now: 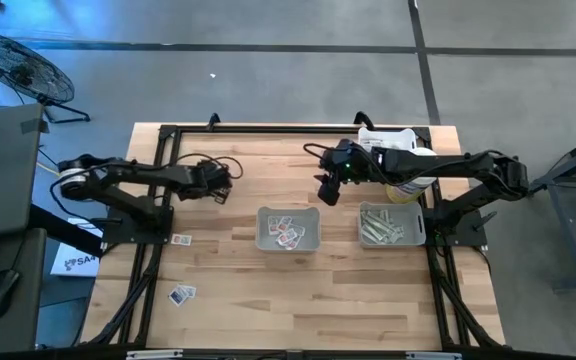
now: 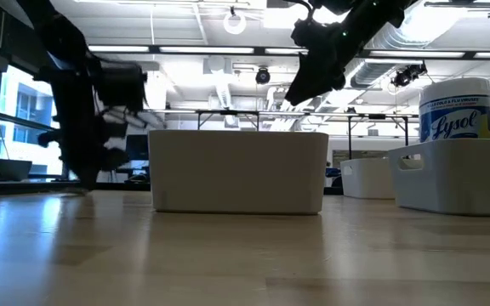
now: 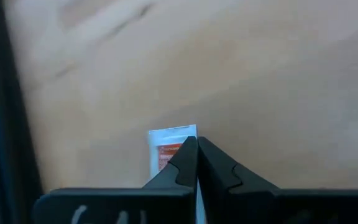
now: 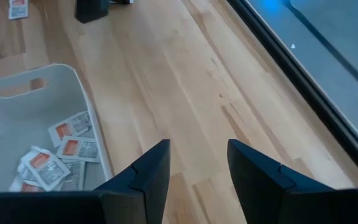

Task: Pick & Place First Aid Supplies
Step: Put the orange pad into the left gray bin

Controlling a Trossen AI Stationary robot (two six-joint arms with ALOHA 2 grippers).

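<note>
From above I see my left tool (image 1: 224,186) out over the bare wood of the bench (image 1: 228,300), to the left of the middle tray (image 1: 288,229). Its wrist camera shows the two fingers (image 3: 188,163) pressed together on a small white packet (image 3: 168,149) with orange print, the packet sticking out beyond the fingertips with the bench surface past it. My right tool (image 1: 327,191) hangs above the bench just behind the middle tray's far right corner, and its fingers (image 4: 151,171) stand clearly apart with nothing between them. Through that same wrist camera I look down into the tray (image 4: 17,112), where several white packets with orange print (image 4: 70,146) lie in a loose heap on its floor. The second tray (image 1: 392,226), to the right of the first, holds the long pale strips (image 1: 380,226). Three more packets lie loose on the bench on the left side: one (image 1: 180,239) beside the base of the left arm, and two overlapping nearer the front edge. A white wipes canister (image 2: 455,109) stands behind the right-hand tray.
</note>
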